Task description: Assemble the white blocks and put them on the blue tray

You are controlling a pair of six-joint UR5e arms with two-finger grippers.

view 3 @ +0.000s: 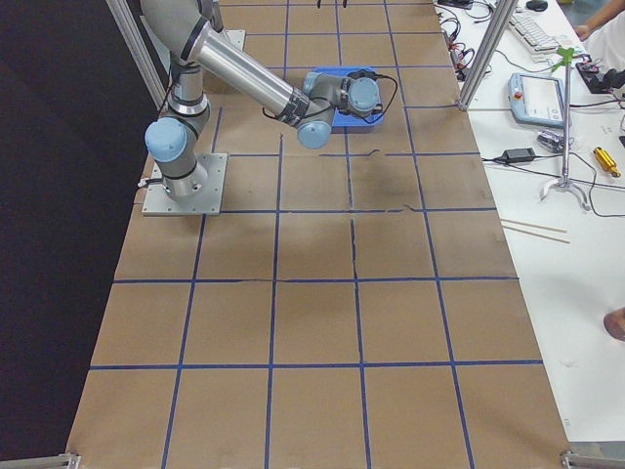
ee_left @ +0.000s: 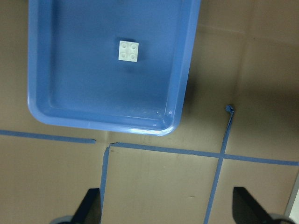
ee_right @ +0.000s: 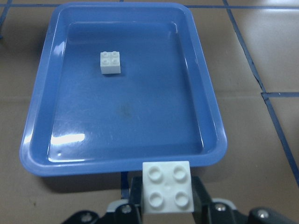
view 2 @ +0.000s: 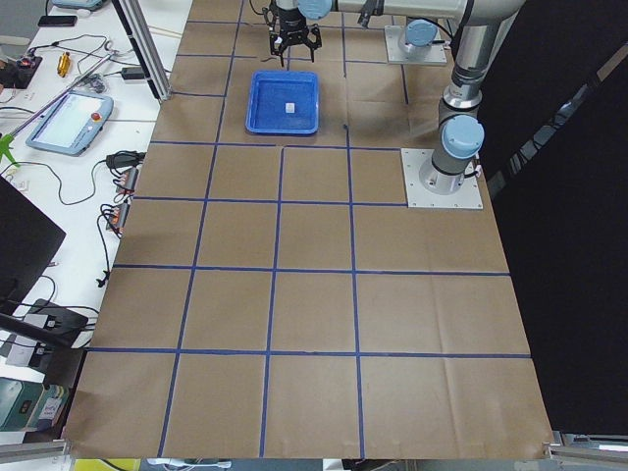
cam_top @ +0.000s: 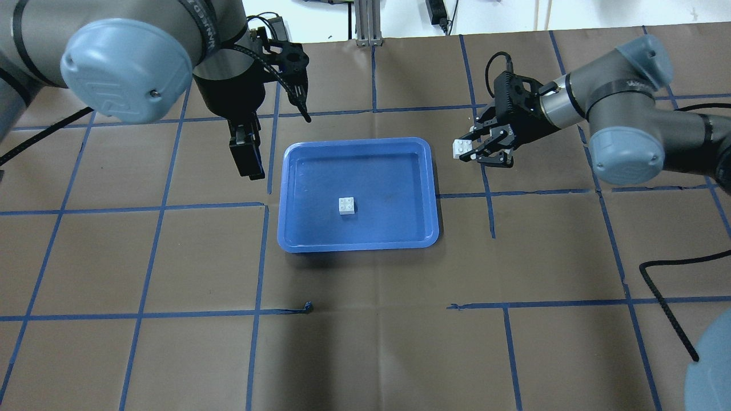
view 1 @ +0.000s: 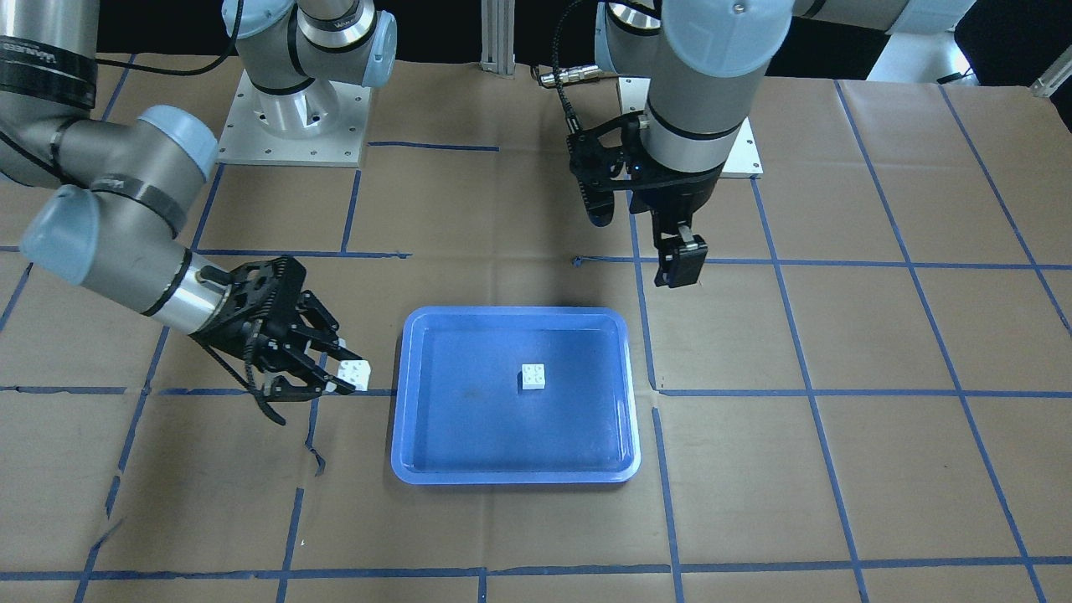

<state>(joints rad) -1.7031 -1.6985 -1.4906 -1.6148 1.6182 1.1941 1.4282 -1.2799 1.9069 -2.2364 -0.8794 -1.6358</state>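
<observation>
**Holding one white block beside the tray while the other lies inside it**

The right pincer (cam_top: 466,148) is closed on a white block (cam_top: 460,148), gripping it on two opposite sides. It holds the block above the brown counter (cam_top: 371,342), just outside one short side of the blue tray (cam_top: 357,141) and not touching it. In the right wrist view this held block (ee_right: 167,186) shows its four-stud face to the camera, with the tray's near rim just beyond it.

The second white block (cam_top: 346,205) sits studs up on the tray floor, near the middle and clear of every wall. It is loose, with nothing touching it.

The left pincer (cam_top: 249,165) hangs pointing down over the counter past the tray's opposite short side, near a far corner. Its fingers (ee_left: 91,207) stand wide apart in the left wrist view, with bare paper and blue tape lines between them. It grips nothing.
</observation>
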